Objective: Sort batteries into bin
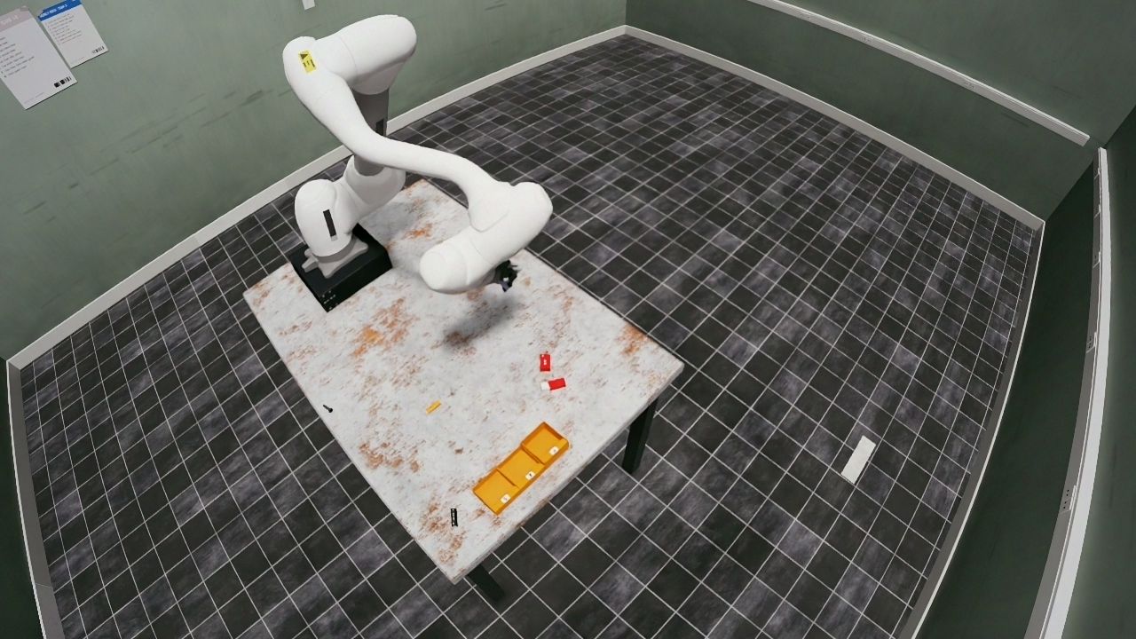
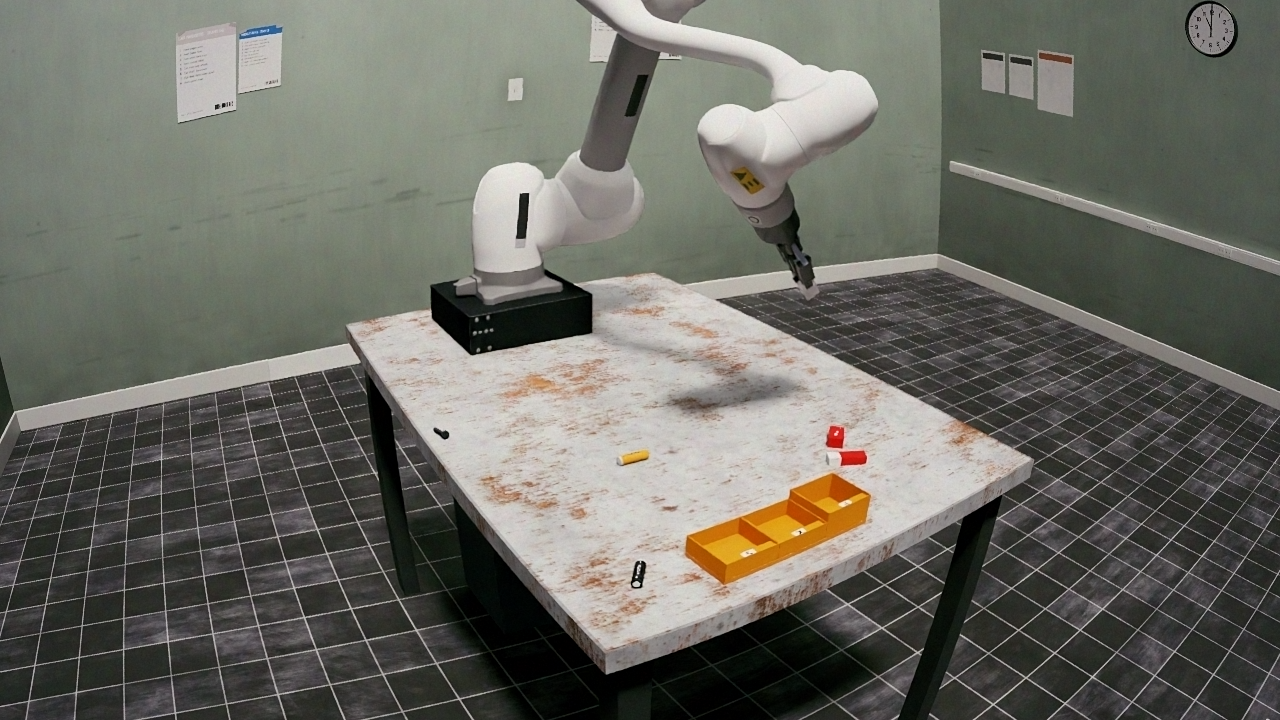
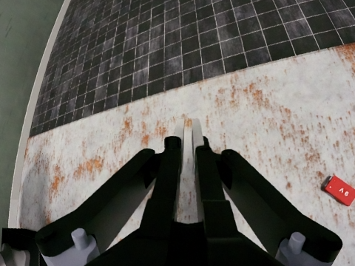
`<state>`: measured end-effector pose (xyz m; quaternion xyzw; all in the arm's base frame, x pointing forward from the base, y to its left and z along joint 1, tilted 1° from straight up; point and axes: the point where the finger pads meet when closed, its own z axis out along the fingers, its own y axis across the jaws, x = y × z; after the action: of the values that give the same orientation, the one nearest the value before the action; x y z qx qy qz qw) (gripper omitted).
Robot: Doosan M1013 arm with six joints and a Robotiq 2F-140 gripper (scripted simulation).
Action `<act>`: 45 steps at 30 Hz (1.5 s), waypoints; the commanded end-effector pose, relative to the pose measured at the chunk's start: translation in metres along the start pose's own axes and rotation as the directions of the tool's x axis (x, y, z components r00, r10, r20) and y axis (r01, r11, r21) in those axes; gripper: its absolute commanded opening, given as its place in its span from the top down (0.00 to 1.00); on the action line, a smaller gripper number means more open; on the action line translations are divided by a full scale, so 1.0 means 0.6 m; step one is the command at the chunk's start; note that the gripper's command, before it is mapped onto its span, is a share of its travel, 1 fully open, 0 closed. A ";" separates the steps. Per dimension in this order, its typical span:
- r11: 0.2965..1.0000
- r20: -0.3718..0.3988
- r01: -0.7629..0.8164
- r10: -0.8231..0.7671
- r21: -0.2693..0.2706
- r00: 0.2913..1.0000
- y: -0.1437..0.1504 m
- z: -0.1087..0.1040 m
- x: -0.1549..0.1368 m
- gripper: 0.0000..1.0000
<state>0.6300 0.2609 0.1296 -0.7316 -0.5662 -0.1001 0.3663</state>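
My gripper (image 2: 805,284) hangs high above the table's far right side, shut with nothing between the fingers; the wrist view (image 3: 188,135) shows the fingertips nearly touching. A red block battery (image 1: 545,361) lies on the table; it also shows in the exterior view (image 2: 834,436) and at the wrist view's right edge (image 3: 339,191). A red and white cylinder battery (image 1: 553,384) lies beside it. A small yellow battery (image 1: 432,406) lies mid-table. A black battery (image 1: 453,516) lies near the front edge. Three joined orange bins (image 1: 521,467) stand at the front right; I cannot read their labels.
A small black object (image 1: 326,408) lies near the table's left edge. The arm's black base (image 1: 341,270) stands at the far corner. A white strip (image 1: 857,458) lies on the floor to the right.
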 end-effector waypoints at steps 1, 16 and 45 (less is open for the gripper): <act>0.995 0.048 -0.098 0.100 -0.032 0.994 -0.015 -0.013 -0.030 0.85; 0.906 0.134 -0.378 0.405 -0.190 0.904 -0.065 -0.059 -0.134 0.85; 0.447 -0.017 -0.707 0.839 -0.549 0.544 -0.160 -0.161 -0.326 0.85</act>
<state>0.5128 0.0756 0.1277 -0.9719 -0.2001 0.0345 0.1190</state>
